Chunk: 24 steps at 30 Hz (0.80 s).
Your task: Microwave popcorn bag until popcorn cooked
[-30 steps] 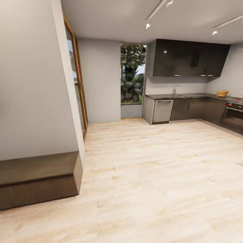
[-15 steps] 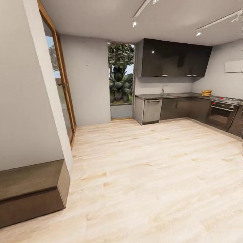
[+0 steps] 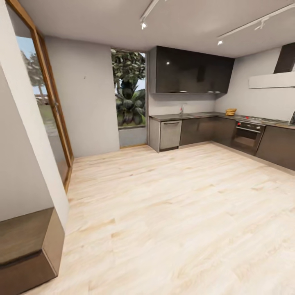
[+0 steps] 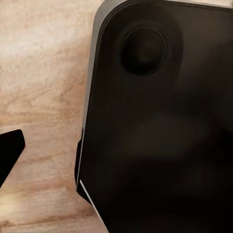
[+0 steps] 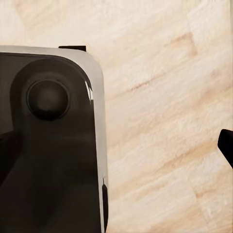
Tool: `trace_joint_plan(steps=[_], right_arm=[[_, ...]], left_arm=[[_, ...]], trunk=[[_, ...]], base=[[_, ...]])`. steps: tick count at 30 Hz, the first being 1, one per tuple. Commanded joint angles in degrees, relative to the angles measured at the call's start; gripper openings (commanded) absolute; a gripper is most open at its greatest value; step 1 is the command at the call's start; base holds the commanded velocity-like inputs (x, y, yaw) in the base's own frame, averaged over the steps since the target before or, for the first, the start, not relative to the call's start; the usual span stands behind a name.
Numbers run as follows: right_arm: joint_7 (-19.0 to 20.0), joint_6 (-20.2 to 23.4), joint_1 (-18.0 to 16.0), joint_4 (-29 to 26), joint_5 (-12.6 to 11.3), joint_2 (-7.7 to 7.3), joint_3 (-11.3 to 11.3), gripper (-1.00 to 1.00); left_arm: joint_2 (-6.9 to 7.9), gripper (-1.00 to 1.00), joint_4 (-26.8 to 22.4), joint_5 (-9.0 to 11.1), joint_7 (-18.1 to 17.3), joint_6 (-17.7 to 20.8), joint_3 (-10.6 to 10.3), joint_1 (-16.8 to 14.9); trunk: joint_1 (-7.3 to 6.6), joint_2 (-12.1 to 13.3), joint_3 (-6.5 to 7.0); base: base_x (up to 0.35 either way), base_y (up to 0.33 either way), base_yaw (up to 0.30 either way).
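Grippers are hanging low beside the robot's own dark base (image 4: 160, 126), each wrist camera looking down past it at the pale wood floor (image 5: 165, 97); only a dark tip of something is poking in at the edge of each wrist view, so whether the fingers are parted or closed cannot be told, and nothing is visibly being carried. Popcorn bag (image 3: 230, 111) is probably the small mustard-tan lump sitting on the countertop (image 3: 205, 115) at the far right corner of the kitchen, too small here to confirm its rim or contents. No pale mint-blue box is making itself out along the worktop; a dark edge at the far right border of the head view is too cropped to name. Just right of the bag the gas hob (image 3: 262, 119) and the steel built-in oven (image 3: 247, 137) with red knobs are sitting in the cabinet run. Nearer, a dishwasher front (image 3: 170, 135), a tall window with foliage (image 3: 129, 92) and a low wooden bench (image 3: 28, 246) at near left are bounding the open floor. Risk judgement: the base is crossing open floor with the microwave unlocated, so it could be parking too far for reach, clipping the cabinet corner, or mistaking the oven for the target.
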Motion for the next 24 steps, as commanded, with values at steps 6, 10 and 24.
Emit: trace_joint_plan(steps=[6,10,24], right_arm=[[-0.09,-0.28,-0.04,0.09,0.02,0.00,-0.11,1.00],[-0.10,-0.28,-0.01,0.09,0.02,0.00,-0.11,1.00],[-0.12,-0.28,0.00,0.09,0.02,0.02,-0.11,1.00]], left_arm=[[-0.01,1.00,-0.09,0.05,-0.03,-0.08,0.28,0.04],[-0.01,1.00,-0.09,0.05,-0.03,-0.08,0.28,0.04],[-0.01,1.00,-0.09,0.05,-0.03,0.00,0.28,0.04]], trunk=[[0.03,-0.02,-0.03],[0.03,-0.02,-0.03],[0.03,-0.02,-0.03]], base=[[0.257,0.000,-0.236],[0.257,0.000,-0.108],[0.257,0.000,-0.156]])
